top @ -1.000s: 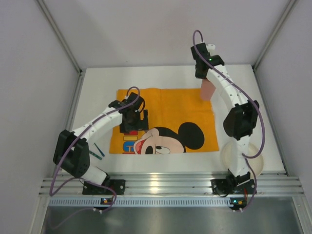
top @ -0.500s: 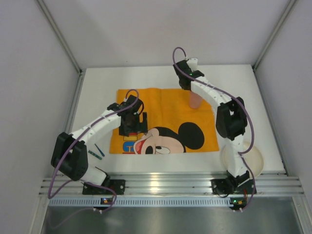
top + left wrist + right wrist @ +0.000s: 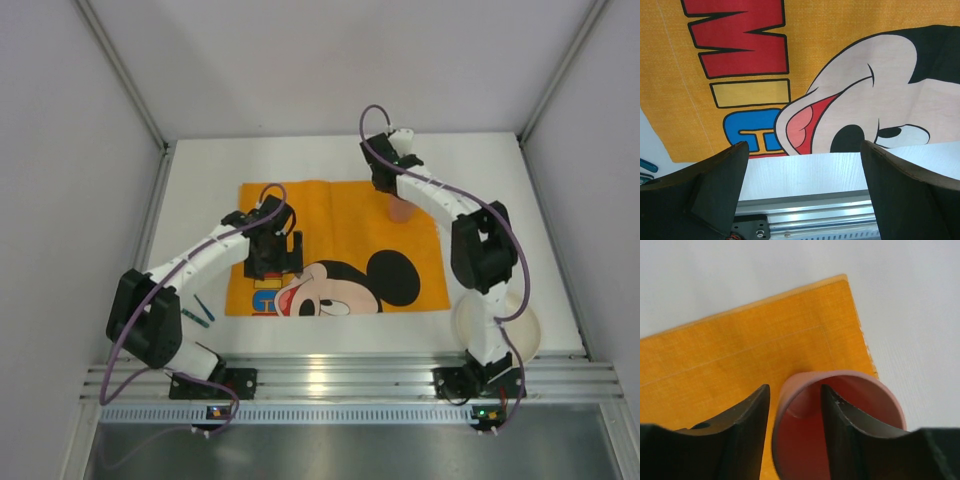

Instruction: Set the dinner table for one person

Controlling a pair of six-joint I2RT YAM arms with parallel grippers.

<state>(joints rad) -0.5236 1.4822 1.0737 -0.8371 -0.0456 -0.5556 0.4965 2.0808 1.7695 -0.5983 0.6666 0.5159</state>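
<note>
My right end effector (image 3: 796,387) straddles the pink cup (image 3: 802,440) wall without clamping it. The cup stands toward the tabletop (image 3: 915,315) far-right corner, where drinks belong. My left end effector (image 3: 804,145) hangs apart, idle.

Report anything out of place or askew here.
Nothing spilled or damaged. The white plate and teal utensils lie off the orange placemat, and the pink cup is near its far right corner.

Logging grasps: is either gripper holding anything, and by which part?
Right gripper straddles the pink cup's rim wall without clamping it, one finger inside; left gripper is open, empty.
</note>
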